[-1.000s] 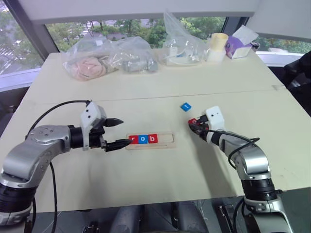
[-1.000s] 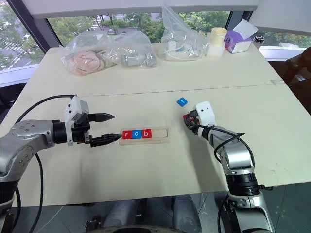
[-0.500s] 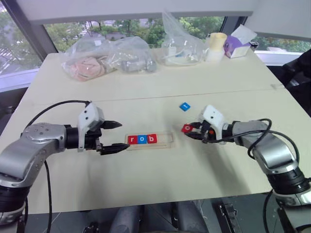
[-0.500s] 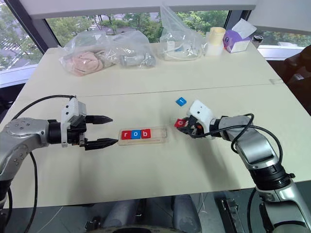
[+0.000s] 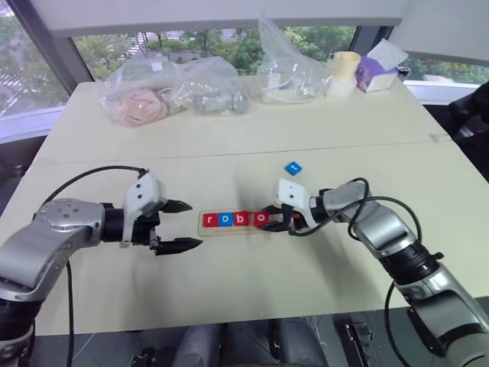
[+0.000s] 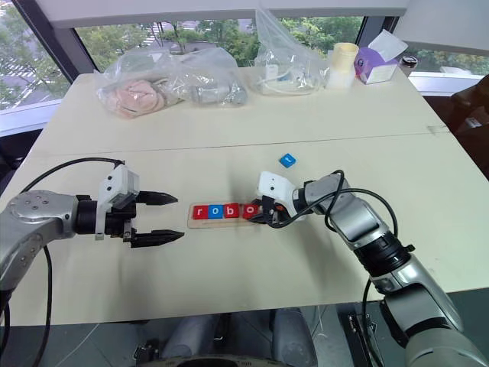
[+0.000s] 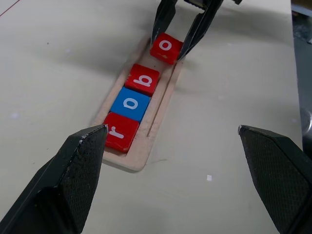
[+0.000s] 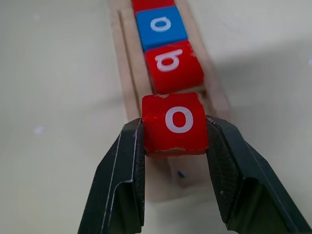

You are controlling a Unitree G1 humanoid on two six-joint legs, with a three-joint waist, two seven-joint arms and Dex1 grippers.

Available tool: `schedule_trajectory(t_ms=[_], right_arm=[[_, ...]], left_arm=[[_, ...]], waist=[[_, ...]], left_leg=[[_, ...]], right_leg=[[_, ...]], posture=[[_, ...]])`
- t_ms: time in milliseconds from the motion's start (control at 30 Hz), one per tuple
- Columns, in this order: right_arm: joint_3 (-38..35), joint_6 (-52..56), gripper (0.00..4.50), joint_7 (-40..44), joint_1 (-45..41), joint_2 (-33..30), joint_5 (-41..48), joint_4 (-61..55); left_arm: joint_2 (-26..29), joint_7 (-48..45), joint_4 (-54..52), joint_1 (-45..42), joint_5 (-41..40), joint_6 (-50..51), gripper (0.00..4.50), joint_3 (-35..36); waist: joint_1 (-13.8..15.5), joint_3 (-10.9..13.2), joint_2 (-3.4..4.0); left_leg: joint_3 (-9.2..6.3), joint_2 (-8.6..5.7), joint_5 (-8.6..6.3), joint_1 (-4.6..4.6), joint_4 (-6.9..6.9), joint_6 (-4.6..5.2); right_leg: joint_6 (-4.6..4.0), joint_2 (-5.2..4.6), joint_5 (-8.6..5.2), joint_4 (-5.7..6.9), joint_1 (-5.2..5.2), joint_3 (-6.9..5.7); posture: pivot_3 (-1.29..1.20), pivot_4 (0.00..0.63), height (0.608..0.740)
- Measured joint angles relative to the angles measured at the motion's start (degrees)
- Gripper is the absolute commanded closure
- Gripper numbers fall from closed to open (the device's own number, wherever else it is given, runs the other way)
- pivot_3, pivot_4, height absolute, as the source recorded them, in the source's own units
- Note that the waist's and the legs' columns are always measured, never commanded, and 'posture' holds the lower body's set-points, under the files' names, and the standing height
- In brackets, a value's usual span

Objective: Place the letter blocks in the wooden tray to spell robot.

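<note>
Gripping the red o block (image 8: 174,123), the right pincer (image 8: 174,161) hovers over the wooden tray (image 8: 127,92).

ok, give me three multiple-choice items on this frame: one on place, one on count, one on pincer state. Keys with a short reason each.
1. Where is the loose blue square letter tile?
A. on the table beyond the long pale-wood tray
B. in the tray
C. in the left pincer

2. How many tiles lie flat in the tray, r, o and b?
A. one
B. three
C. five

3. What is the right pincer doing?
A. standing open and empty
B. shut on the red square "o" tile
C. shut on the tray's rim

Key: 1 A, it sits alone on the tabletop. 2 B, these three lie flat. 3 B, both fingers clamp its sides over the tray; the left pincer gapes empty.
</note>
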Motion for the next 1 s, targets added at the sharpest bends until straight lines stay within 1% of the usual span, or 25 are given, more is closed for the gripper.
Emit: schedule_trajectory(t_ms=[200, 267, 300, 333, 400, 433, 567, 700, 833, 1000], right_arm=[[0.1, -1.3, 3.34, 0.2, -0.6, 1.9, -1.4, 2.7], [0.1, -1.4, 2.32, 0.3, -0.7, 2.2, -1.6, 2.8], [0.1, -1.4, 1.94, 0.3, -0.8, 2.4, -1.7, 3.0], [0.1, -1.7, 1.47, 0.3, -0.8, 2.5, -1.9, 3.3], [0.1, -2.5, 0.41, 0.1, -0.9, 2.6, -2.4, 3.5], [0.1, -2.9, 0.05, -0.3, -0.9, 2.8, -2.9, 3.8], [-0.4, -4.9, 0.05, -2.2, -1.3, 3.1, -4.4, 5.0], [-3.2, -5.2, 0.05, -3.6, -1.4, 2.2, -4.5, 3.6], [-3.2, -5.5, 0.05, -4.2, -0.1, 1.8, -5.5, 1.0], [-2.7, -5.9, 0.05, -4.9, 1.1, 2.2, -6.6, 0.9]], left_arm=[[-0.3, 1.8, -0.8, 0.6, -0.7, 0.2, 0.0, 0.1], [-0.3, 2.1, -0.9, 0.7, -0.8, 0.2, 0.0, 0.1], [-0.3, 2.2, -0.9, 0.7, -0.8, 0.2, 0.0, 0.1], [-0.3, 2.3, -0.9, 0.7, -0.8, 0.2, 0.0, 0.1], [-0.4, 2.6, -1.0, 0.7, -0.8, 0.2, 0.0, 0.1], [-0.5, 2.7, -1.0, 0.7, -0.8, 0.2, 0.0, 0.1], [-0.7, 3.2, -1.1, 0.7, -0.8, 0.2, 0.0, 0.1], [-0.7, 3.3, -1.1, 0.7, -0.8, 0.2, 0.0, 0.1], [-1.5, 3.5, -0.5, 0.3, -0.7, 0.1, 0.0, -0.1], [-2.2, 3.3, 0.8, -0.4, -0.4, -0.4, 0.0, -0.4]], waist=[[0.1, 0.0, 0.0], [0.1, 0.0, 0.0], [0.1, 0.0, 0.0], [0.1, 0.0, 0.0], [0.1, 0.0, 0.0], [0.1, 0.0, 0.0], [0.1, 0.0, 0.0], [0.1, 0.0, 0.0], [0.1, 0.0, 0.0], [0.0, 0.0, 0.0]], left_leg=[[0.0, 0.0, 0.0, 0.0, 0.02, 0.0], [0.01, -0.01, 0.0, 0.0, 0.02, -0.01], [0.01, -0.01, 0.0, 0.0, 0.02, -0.01], [0.01, -0.01, 0.0, 0.0, 0.02, -0.01], [0.01, -0.01, 0.0, 0.0, 0.02, -0.01], [0.0, -0.01, 0.0, 0.0, 0.02, -0.01], [0.01, -0.01, 0.0, 0.0, 0.02, -0.01], [0.01, -0.01, 0.0, 0.0, 0.01, -0.01], [0.01, -0.01, 0.0, 0.0, 0.01, -0.01], [0.02, 0.0, 0.0, 0.01, 0.02, -0.01]], right_leg=[[0.0, 0.06, 0.0, 0.01, 0.01, 0.0], [0.0, 0.06, 0.0, 0.01, 0.01, 0.0], [0.0, 0.06, 0.0, 0.01, 0.01, 0.0], [0.0, 0.07, 0.01, 0.01, 0.01, 0.0], [0.0, 0.07, 0.0, 0.01, 0.01, 0.0], [0.0, 0.07, 0.01, 0.01, 0.01, 0.0], [0.03, 0.08, 0.02, 0.01, 0.0, 0.0], [0.04, 0.08, 0.03, 0.01, 0.0, 0.0], [0.03, 0.08, 0.03, 0.01, 0.0, 0.0], [0.03, 0.09, 0.03, 0.03, 0.0, 0.01]], posture=[[0.0, 0.15, 0.74], [0.0, 0.15, 0.74], [0.0, 0.15, 0.74], [0.0, 0.15, 0.74], [0.0, 0.15, 0.74], [0.0, 0.15, 0.74], [0.0, 0.15, 0.74], [0.0, 0.15, 0.74], [0.0, 0.15, 0.74], [0.0, 0.15, 0.74]])
